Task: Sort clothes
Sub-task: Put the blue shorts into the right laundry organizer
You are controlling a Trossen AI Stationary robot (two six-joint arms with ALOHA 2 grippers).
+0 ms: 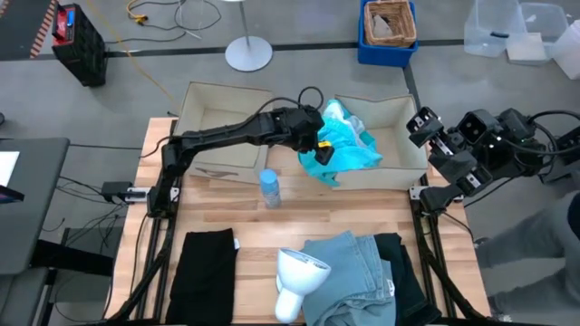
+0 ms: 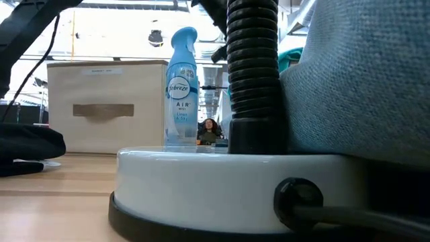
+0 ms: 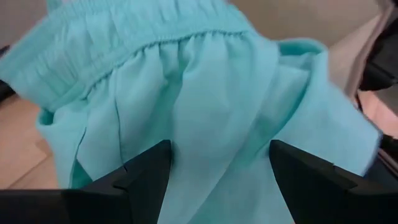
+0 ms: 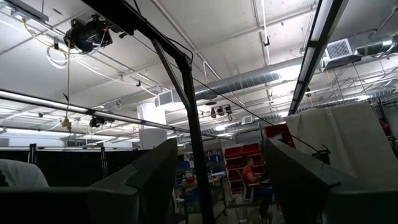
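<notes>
1. My left wrist view shows the left gripper (image 3: 217,180) spread open over the bright turquoise fabric garment (image 3: 205,106), which drapes the beige fabric box (image 1: 399,167) edge (elastic waistband visible)
2. Right gripper (image 4: 214,180), open, idles beyond the table's right side

The shorts (image 3: 205,93) draped over the box rim are bright turquoise, plain, with no print. The 2 fabric boxes (image 1: 217,109) are beige; the left one's front in the low view carries a tan handle strip. The spray bottle (image 2: 180,87) is pale blue with a white label. On the light wooden table (image 1: 362,210), 1 garment (image 1: 204,272) is black, another (image 1: 349,272) is muted grey-blue, and a dark one (image 1: 403,263) lies under it. The lamp base (image 2: 222,181) is white with a black ribbed neck.
</notes>
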